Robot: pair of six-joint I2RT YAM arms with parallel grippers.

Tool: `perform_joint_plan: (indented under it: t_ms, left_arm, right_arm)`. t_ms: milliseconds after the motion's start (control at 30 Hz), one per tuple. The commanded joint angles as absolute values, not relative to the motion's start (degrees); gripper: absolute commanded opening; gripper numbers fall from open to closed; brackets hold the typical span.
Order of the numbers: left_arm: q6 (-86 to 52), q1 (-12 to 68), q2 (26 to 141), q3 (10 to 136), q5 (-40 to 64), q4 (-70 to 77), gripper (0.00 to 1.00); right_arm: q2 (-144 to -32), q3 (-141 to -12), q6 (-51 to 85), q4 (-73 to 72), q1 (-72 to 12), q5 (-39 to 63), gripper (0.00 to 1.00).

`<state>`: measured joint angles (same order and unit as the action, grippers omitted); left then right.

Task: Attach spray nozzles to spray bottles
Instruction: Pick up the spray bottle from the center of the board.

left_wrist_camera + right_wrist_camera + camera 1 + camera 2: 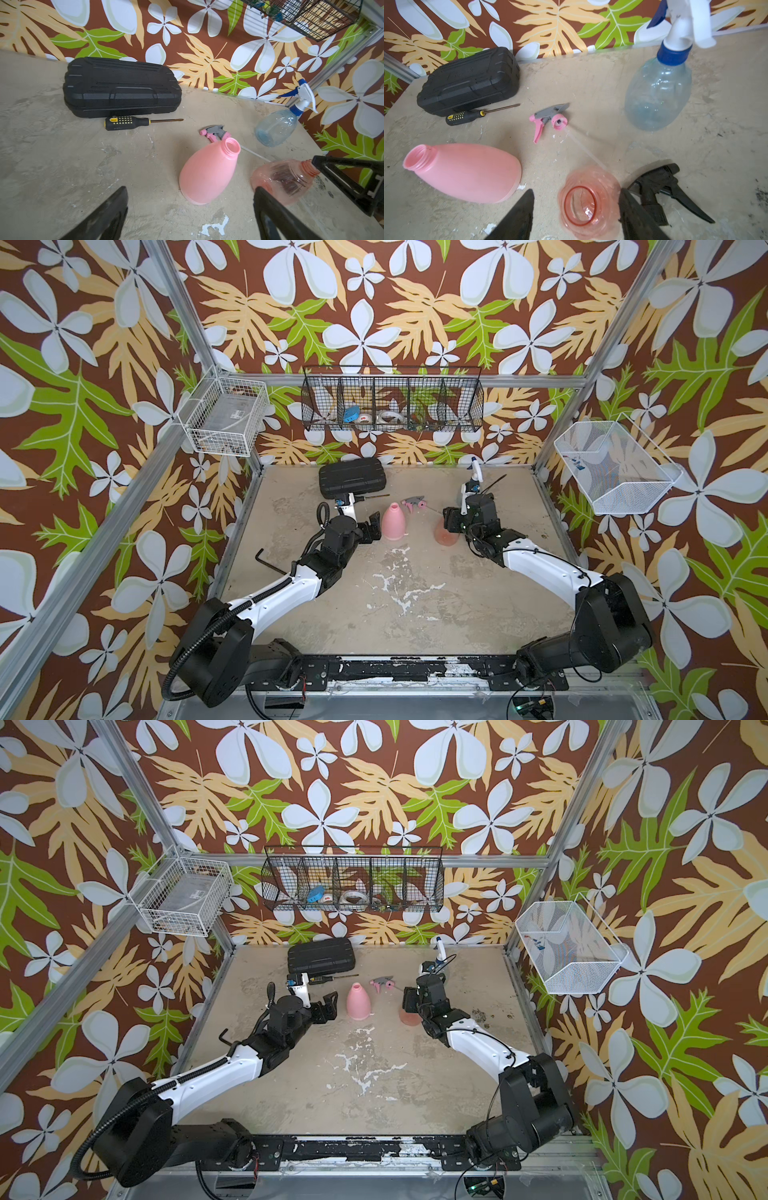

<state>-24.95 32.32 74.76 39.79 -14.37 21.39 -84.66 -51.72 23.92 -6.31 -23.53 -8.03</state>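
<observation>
The pink cone bottle stands uncapped mid-table. My left gripper is open just left of it, nothing between its fingers. Behind it lies the grey-and-pink nozzle. The orange-red bottle stands uncapped between the jaws of my open right gripper; one finger is at its side, the other stands off. The black nozzle lies beside it. The bluish bottle at the back right wears the white-and-blue nozzle.
A black ribbed case lies at the back, with a screwdriver in front of it. An allen key rests by the left edge. Wire baskets hang on the back wall and both side walls.
</observation>
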Motion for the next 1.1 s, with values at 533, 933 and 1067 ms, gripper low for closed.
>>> perform_joint_plan:
  t_ms: [533,933,1067]
  left_arm:
    - [-26.6,32.2,77.7,43.8,-9.8,24.7,0.92]
    - [-22.6,32.2,80.3,43.8,-6.5,24.8,0.92]
    - [-20.7,32.2,78.5,41.5,-6.2,26.5,0.93]
  right_arm:
    - [-89.6,-47.1,20.7,-18.6,-24.6,-14.0,0.39]
    - [-88.1,-47.3,19.6,-18.0,-24.6,-15.2,0.27]
    - [-86.6,-47.9,20.0,-16.5,-24.6,-14.8,0.24]
